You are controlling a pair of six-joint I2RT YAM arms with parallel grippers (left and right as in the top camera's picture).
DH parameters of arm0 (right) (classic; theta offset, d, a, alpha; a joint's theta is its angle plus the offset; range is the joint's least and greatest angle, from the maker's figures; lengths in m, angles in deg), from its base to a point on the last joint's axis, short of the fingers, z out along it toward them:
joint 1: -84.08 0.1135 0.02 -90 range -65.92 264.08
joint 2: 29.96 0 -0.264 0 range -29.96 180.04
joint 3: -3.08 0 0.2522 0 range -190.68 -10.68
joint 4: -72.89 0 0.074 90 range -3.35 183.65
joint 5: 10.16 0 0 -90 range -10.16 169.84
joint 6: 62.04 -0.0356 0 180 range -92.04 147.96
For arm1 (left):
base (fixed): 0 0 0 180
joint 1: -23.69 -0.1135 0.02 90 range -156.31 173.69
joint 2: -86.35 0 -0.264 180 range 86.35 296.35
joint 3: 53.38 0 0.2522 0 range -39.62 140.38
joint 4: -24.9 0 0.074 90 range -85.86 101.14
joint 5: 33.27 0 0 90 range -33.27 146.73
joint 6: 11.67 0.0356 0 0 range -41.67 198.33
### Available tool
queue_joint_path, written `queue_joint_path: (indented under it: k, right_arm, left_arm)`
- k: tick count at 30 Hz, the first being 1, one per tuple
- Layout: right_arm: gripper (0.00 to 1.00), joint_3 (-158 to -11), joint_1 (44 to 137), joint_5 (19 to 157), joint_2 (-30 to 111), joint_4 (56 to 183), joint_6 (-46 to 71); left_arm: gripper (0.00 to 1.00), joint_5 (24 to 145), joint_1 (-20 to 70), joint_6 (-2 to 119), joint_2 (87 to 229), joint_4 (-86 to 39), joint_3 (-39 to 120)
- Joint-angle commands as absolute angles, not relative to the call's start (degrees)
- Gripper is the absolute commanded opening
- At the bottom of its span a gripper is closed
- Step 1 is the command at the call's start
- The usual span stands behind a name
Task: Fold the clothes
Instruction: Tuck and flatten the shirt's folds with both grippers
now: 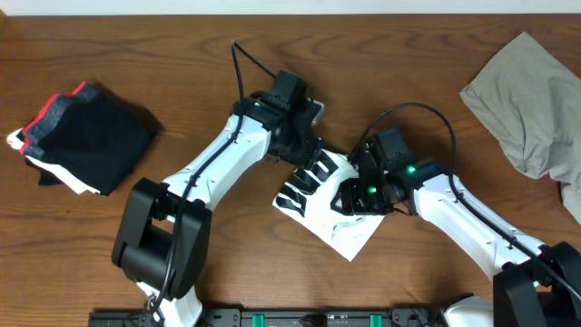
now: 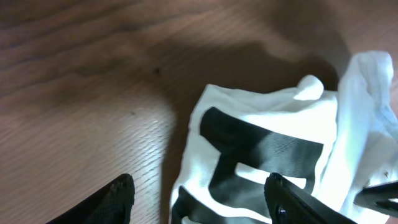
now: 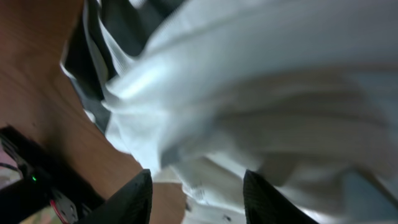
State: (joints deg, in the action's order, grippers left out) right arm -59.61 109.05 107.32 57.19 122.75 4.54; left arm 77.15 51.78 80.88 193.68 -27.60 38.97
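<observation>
Soft, rumpled white T-shirt [image 1: 349, 232] (black blocks) — left pincer [image 2: 199, 190] apart, right pincer [image 3: 196, 186] unclear.

T-shirt [image 1: 322, 207] lies mid table [image 1: 182, 54], nearer the front. Far left: folded garment stack [image 1: 86, 136]. Back right, at the edge: crumpled garment [image 1: 536, 100].
</observation>
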Motion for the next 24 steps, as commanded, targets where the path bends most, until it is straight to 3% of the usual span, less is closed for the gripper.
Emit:
queue_joint_path:
  k: [1, 17, 24]
  right_arm:
    - [0.45, -59.30, 109.40, 108.31, 56.93, 120.45, 2.05]
    - [0.40, -57.73, 110.54, 106.87, 57.04, 116.74, -3.24]
    - [0.26, -57.14, 112.48, 106.89, 57.04, 114.96, -7.78]
  left_arm:
    - [0.69, 80.32, 51.78, 84.20, 195.06, -27.76, 39.01]
    - [0.70, 80.32, 51.78, 84.31, 196.21, -27.54, 37.46]
    - [0.71, 80.32, 51.78, 84.31, 197.48, -27.49, 37.46]
